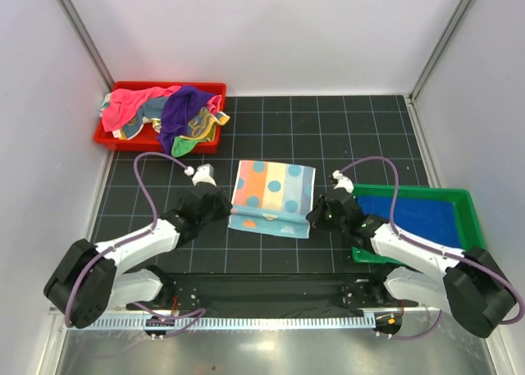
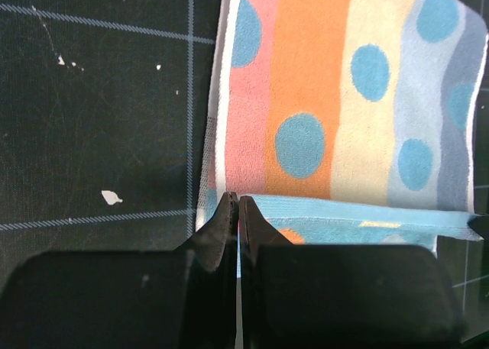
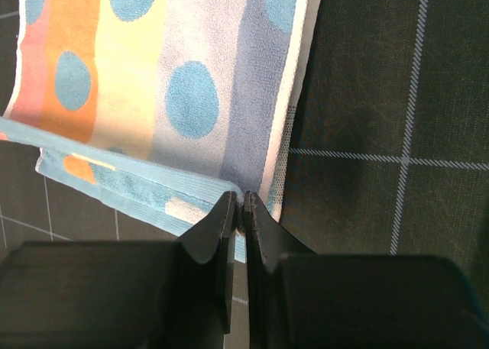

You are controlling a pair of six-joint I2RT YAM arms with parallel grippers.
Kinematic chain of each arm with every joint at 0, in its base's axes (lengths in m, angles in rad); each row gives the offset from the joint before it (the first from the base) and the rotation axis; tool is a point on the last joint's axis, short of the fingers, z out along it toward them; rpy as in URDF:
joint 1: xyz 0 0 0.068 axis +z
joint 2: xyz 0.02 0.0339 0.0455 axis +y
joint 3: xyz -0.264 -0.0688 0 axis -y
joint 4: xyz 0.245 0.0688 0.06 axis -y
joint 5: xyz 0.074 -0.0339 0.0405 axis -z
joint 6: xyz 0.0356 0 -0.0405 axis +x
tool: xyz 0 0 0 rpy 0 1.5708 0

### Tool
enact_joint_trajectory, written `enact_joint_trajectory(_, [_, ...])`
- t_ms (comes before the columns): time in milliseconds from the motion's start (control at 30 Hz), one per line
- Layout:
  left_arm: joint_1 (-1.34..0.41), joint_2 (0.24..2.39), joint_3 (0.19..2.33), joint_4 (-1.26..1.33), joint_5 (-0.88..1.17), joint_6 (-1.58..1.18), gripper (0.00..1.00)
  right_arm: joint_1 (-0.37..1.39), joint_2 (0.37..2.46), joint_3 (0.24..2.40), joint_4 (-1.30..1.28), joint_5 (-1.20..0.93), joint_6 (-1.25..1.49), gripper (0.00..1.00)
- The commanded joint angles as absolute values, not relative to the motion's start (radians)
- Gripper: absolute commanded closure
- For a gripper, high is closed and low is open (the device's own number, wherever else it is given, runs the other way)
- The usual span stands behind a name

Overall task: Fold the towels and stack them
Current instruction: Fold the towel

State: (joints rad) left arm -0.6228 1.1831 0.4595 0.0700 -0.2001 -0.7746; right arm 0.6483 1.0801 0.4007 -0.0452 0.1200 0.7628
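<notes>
Only the top view shows the red tray (image 1: 131, 144) at the far left, where crumpled towels (image 1: 168, 112) are heaped, and the green tray (image 1: 462, 197) at the right, in which a blue towel (image 1: 410, 215) is laid flat. Only the wrist views show the pinched cloth up close.

The bench (image 1: 344, 137) is covered by a black mat with a pale grid and is enclosed by white walls (image 1: 271, 30).

The dotted towel (image 1: 272, 193) is spread at mid-bench between the arms, with a light-blue band along its near edge. The left pincer (image 2: 236, 205) is closed on its near left corner. The right pincer (image 3: 238, 204) is closed on its near right corner.
</notes>
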Motion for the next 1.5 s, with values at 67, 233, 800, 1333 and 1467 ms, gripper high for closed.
enact_joint_trajectory(67, [-0.624,1.125,0.506,0.048,-0.242,-0.749,1.00,0.652,1.011,0.475,-0.112,0.167,0.739,0.98])
enact_joint_trajectory(233, [-0.624,1.085,0.537,0.003,-0.259,-0.733,1.00,0.652,0.979,0.531,-0.170,0.173,0.727,0.98])
enact_joint_trajectory(800, [-0.626,1.101,0.459,0.024,-0.242,-0.778,1.00,0.658,0.988,0.407,-0.091,0.140,0.778,0.98])
enact_joint_trajectory(1333, [-0.640,1.080,0.405,0.051,-0.225,-0.792,0.61,0.661,0.953,0.364,-0.109,0.120,0.772,0.60])
enact_joint_trajectory(1467, [-0.640,1.028,0.431,0.003,-0.242,-0.785,0.61,0.660,0.893,0.394,-0.190,0.135,0.773,0.61])
